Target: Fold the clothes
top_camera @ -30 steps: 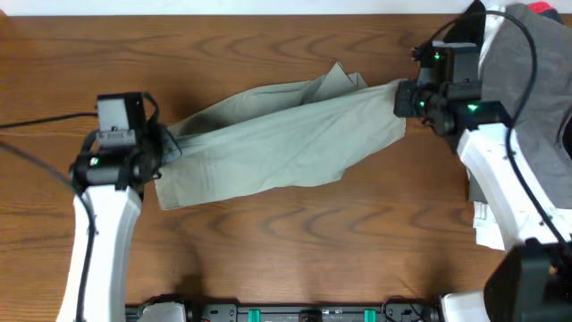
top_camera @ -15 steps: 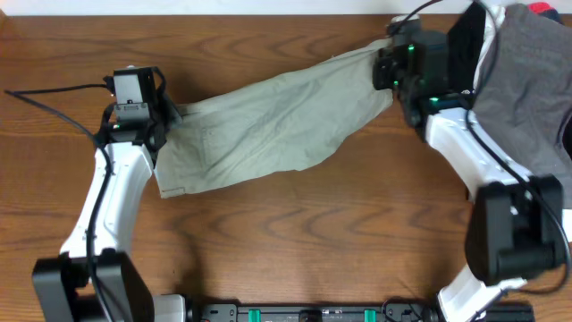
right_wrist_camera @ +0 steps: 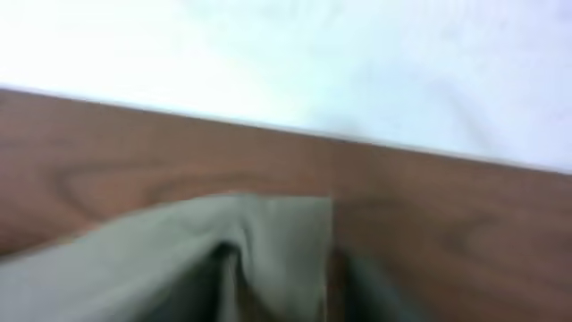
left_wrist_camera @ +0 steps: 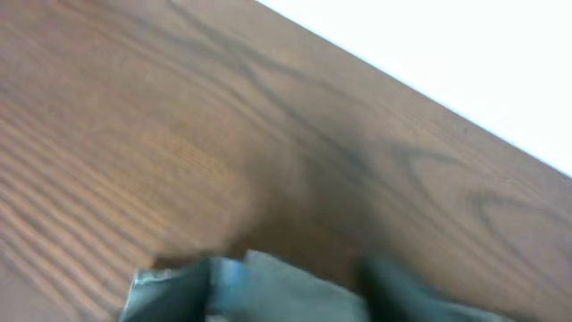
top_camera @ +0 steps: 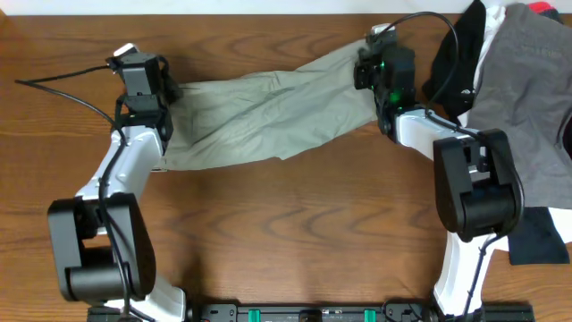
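Khaki-green shorts (top_camera: 268,121) are drawn out between two robot arms over a brown wood-grain worktop (top_camera: 286,233), seen from overhead. The left hand (top_camera: 170,91) is letting go of one end of the shorts at the left of the worktop. The right hand (top_camera: 362,67) is opening at the other end, nearer the far edge, so the cloth runs as a long creased band slanting up from left to right. The lower edge of the shorts sags toward the near side by the left arm, and whether it touches the wood cannot be told from above. At the right end of the worktop, just beyond the right arm, lies a heap (top_camera: 527,98) of other garments — grey on top, with black and white showing at its rim. A black cable (top_camera: 63,80) trails from the left arm across the wood to the left edge. The left wrist view is blurred: the shorts (left_wrist_camera: 268,286) fill the bottom of it, with wood grain behind and a white area past the worktop's edge, and the fingers cannot be made out. The right wrist view, blurred as well, shows a folded edge of the shorts (right_wrist_camera: 268,241) low in the picture, over the wood.
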Tool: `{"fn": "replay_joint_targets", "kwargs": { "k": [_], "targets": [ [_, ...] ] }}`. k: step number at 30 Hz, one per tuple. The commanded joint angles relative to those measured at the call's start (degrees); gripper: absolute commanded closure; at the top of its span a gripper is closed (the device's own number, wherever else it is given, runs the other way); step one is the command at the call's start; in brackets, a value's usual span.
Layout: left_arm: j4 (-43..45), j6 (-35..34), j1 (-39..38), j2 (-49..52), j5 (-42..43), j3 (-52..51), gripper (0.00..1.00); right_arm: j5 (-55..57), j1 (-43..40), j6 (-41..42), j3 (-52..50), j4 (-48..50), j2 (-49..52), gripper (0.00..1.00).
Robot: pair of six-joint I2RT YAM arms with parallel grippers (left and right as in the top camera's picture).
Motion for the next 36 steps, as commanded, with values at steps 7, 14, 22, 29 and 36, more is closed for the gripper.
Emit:
{"fn": "replay_joint_targets", "kwargs": {
  "k": [7, 14, 22, 29, 36],
  "targets": [
    [-5.16, -0.42, 0.5, -3.85, -1.79, 0.35, 0.02, -2.05, 0.31, 1.09, 3.87, -5.11, -1.68, 0.01],
    [-16.15, 5.44, 0.5, -9.05, 4.28, 0.35, 0.02, -14.03, 0.55, 1.05, 11.78, -25.88, -6.03, 0.01],
    [-28.13, 7.37, 0.5, -8.74, 4.28, 0.35, 0.02, -18.25, -2.54, 0.39, 16.33, -47.19, -6.03, 0.01],
    [-32.09, 10.91, 0.52, -8.13, 4.24, 0.35, 0.02, -25.14, -8.79, -1.53, 16.33, -54.86, -6.03, 0.02],
    [-31.34, 11.19, 1.31, -7.37, 6.78, 0.35, 0.02, -31.39, -8.44, -5.16, 16.33, -56.24, -5.92, 0.28]
  ]
}}
